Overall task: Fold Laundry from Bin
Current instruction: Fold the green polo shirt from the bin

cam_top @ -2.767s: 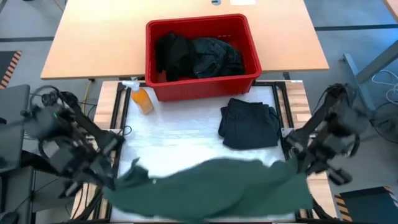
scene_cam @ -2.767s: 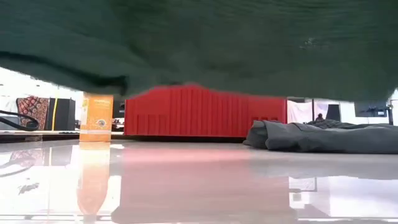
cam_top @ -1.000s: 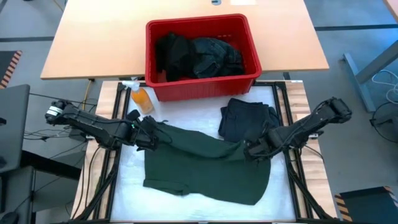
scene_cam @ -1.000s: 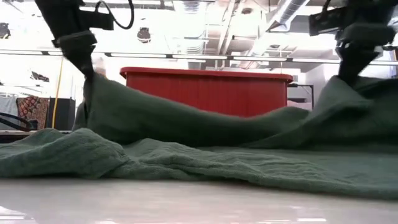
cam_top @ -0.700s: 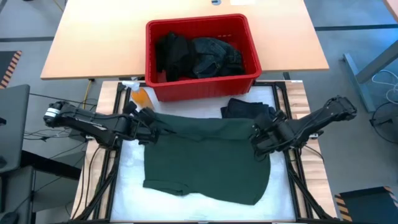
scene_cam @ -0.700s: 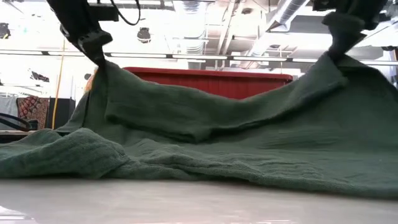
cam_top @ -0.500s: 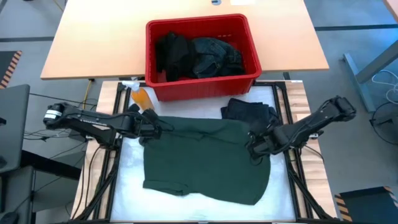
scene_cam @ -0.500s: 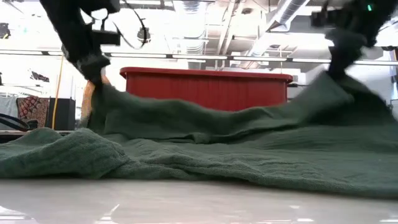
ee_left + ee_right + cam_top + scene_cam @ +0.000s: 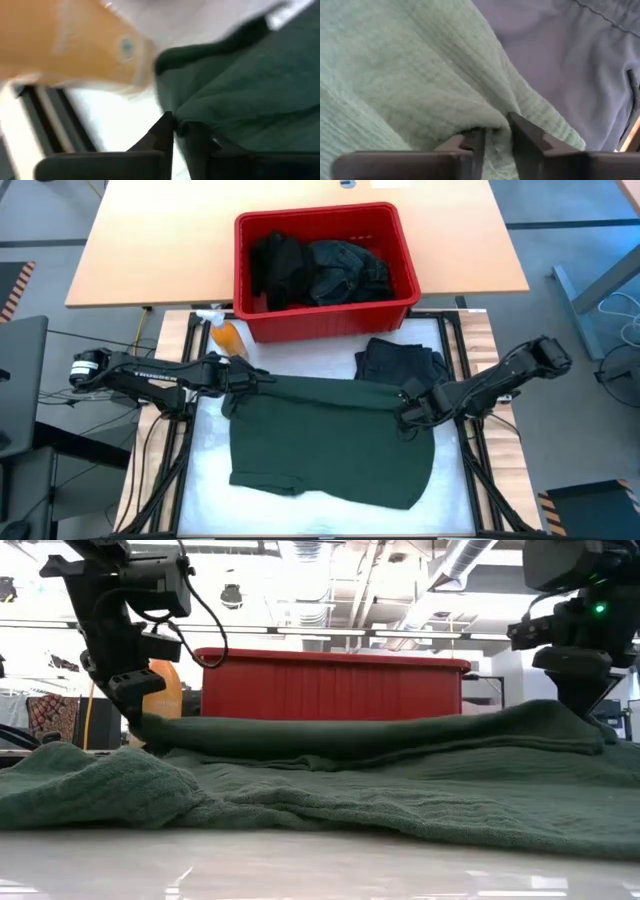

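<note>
A dark green shirt [image 9: 330, 440] lies spread on the white mat, its far edge a doubled fold [image 9: 350, 735] running between my two grippers. My left gripper [image 9: 235, 380] is at the fold's left corner, shut on it. At the fold's right corner, my right gripper [image 9: 405, 410] points down, its fingers a little apart, astride a ridge of the cloth [image 9: 495, 132]. The red bin [image 9: 330, 320] stands behind, with dark laundry [image 9: 320, 270] inside. My left gripper pinches the shirt's far left corner [image 9: 178, 121] between its two fingers, at the cloth's edge. The fingers slant down from the table's left side. The cloth there is held a little above the mat and is slack. How many layers it has I cannot tell.
A folded dark garment [image 9: 400, 365] lies on the mat just beyond my right gripper. An orange spray bottle [image 9: 228, 340] stands close behind my left gripper, beside the bin's front left corner. The tan tabletop [image 9: 140, 250] lies farther back.
Both grippers have carried the shirt's held edge toward the bin and down. The cloth between them hung raised and sagging; now that edge is held low, a little above the mat. The shirt's near part has come down onto the mat.
</note>
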`<action>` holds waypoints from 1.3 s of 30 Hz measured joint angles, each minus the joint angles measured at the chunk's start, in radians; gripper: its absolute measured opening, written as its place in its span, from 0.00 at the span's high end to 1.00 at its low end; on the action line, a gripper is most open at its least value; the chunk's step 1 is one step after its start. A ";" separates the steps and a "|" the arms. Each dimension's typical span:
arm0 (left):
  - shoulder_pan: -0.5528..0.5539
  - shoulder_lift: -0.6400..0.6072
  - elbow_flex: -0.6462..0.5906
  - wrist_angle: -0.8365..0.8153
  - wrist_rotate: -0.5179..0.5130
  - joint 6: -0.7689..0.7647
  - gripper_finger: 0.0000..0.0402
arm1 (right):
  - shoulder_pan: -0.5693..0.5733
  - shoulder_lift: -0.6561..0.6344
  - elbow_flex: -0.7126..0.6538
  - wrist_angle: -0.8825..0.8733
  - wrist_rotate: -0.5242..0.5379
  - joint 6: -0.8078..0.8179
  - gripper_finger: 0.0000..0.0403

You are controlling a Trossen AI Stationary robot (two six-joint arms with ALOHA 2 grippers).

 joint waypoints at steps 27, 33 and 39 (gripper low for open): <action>-0.213 -0.040 0.221 -0.063 0.102 0.022 0.66 | 0.075 -0.017 0.234 -0.445 -0.191 0.031 0.61; -0.305 -0.034 0.144 0.197 0.422 0.051 0.66 | 0.151 -0.022 0.248 -0.221 -0.206 0.062 0.61; -0.553 -0.024 0.019 0.539 0.513 0.032 0.66 | 0.352 0.013 0.236 0.225 -0.108 -0.040 0.61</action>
